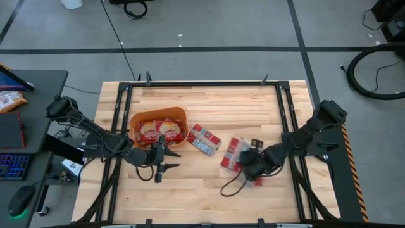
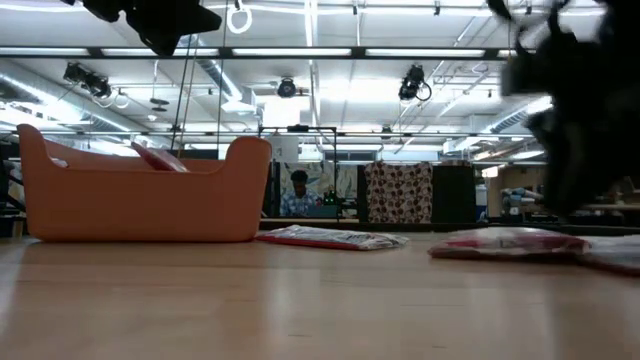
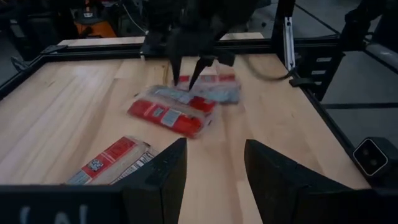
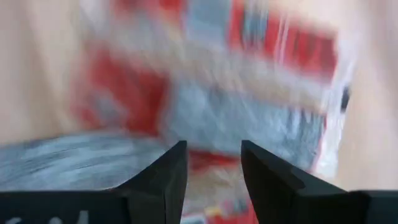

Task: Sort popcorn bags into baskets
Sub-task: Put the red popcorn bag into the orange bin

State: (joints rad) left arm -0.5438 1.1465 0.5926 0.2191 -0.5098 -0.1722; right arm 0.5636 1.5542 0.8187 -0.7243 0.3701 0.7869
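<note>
The orange basket (image 1: 158, 128) (image 2: 140, 190) stands left of the table's middle with red and white popcorn bags (image 1: 158, 130) lying in it. One bag (image 1: 203, 139) (image 3: 112, 160) lies flat just right of the basket. A loose pile of bags (image 1: 235, 154) (image 3: 180, 109) (image 2: 510, 242) lies farther right. My right gripper (image 1: 248, 166) (image 4: 213, 168) is open and low over that pile, its fingers (image 3: 176, 73) pointing down. My left gripper (image 1: 168, 158) (image 3: 214, 168) is open, raised off the table near the basket's near side, and faces the pile. My right gripper comes at the pile's right side from above, fingers pointing down and spread apart. I cannot tell whether the fingertips touch the top bag.
A black frame (image 1: 288, 120) runs along the table's edges. A cable (image 1: 229, 187) loops on the wood near the right gripper. Bare wood (image 1: 209, 101) lies along the far side and at the near left. A desk with a keyboard (image 1: 12, 166) stands left of the table.
</note>
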